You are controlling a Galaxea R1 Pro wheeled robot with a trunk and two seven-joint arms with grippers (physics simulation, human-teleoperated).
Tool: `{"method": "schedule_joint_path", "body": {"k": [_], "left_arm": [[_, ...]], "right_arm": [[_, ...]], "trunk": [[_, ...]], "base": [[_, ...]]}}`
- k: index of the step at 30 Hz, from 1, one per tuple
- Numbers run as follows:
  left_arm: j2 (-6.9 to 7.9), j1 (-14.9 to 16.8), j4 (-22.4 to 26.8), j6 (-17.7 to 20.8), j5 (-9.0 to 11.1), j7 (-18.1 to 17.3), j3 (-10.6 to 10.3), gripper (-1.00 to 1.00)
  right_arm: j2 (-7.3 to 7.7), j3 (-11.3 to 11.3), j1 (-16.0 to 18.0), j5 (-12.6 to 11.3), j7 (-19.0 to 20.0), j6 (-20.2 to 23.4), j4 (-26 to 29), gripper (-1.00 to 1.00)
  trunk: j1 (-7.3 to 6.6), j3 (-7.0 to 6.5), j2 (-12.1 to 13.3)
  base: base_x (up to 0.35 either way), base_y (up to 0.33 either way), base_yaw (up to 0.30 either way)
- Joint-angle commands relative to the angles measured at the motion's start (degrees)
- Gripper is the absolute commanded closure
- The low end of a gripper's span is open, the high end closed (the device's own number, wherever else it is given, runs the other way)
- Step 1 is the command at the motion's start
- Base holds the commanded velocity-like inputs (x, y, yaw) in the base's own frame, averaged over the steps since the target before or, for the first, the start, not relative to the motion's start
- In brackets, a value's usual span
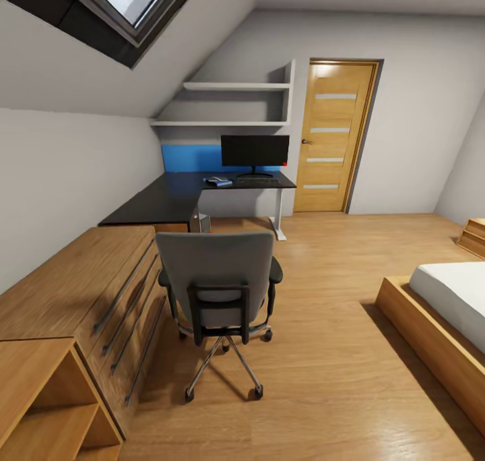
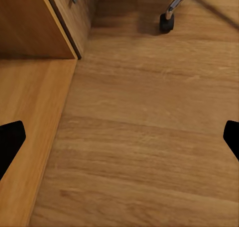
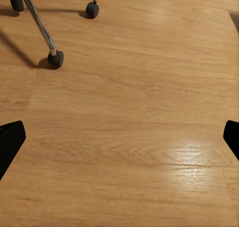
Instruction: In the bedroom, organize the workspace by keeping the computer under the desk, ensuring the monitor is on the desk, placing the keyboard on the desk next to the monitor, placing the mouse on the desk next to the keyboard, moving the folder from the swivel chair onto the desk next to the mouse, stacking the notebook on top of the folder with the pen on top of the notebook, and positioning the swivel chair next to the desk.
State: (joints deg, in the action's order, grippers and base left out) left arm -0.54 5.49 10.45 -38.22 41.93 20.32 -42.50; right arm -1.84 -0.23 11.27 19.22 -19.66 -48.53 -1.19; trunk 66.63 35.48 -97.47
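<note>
My left tool [image 2: 119,140] and right tool [image 3: 119,140] both hang wide open, empty, above the floor [image 3: 139,112]. The swivel chair [image 1: 219,282] faces the desk [image 1: 175,195] with the monitor [image 1: 254,151].

Chair [image 1: 217,272] in matt grey cloth, its base [image 1: 222,370] shiny metal. Floor [image 1: 337,353] of warm wood planks, smooth with a soft sheen (bright glare in the right wrist view). Dresser [image 1: 74,292] matt wood; desk [image 1: 168,195] top glossy black.
</note>
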Motion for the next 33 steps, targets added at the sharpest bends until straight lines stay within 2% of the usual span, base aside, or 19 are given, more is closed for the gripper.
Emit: {"method": "schedule_joint_path", "body": {"k": [1,22,29,33], "left_arm": [[0.01,0.0,0.0,-0.1,0.1,0.5,-0.5,-1.00],[-0.01,0.0,0.1,0.1,0.1,0.1,-0.5,-1.00],[-0.23,0.0,1.3,1.3,0.2,0.2,-0.4,-1.00],[-0.24,0.0,2.9,3.8,0.2,0.2,-0.4,-1.00]], "right_arm": [[-0.01,0.0,0.1,0.6,-0.6,-0.1,-0.1,-1.00],[-0.01,0.0,0.1,0.6,-0.6,-0.1,-0.1,-1.00],[-0.01,0.0,0.1,0.6,-0.6,-0.1,-0.1,-1.00],[-0.01,0.0,0.1,0.6,-0.6,-0.1,-0.1,-1.00]], "trunk": [[0.22,0.24,-0.4],[4.83,4.01,-8.9],[6.37,5.27,-11.7],[7.25,5.99,-13.3]], "base": [[0.000,0.000,0.000],[0.000,0.000,0.000],[0.000,0.000,0.000],[0.000,0.000,0.000]]}}
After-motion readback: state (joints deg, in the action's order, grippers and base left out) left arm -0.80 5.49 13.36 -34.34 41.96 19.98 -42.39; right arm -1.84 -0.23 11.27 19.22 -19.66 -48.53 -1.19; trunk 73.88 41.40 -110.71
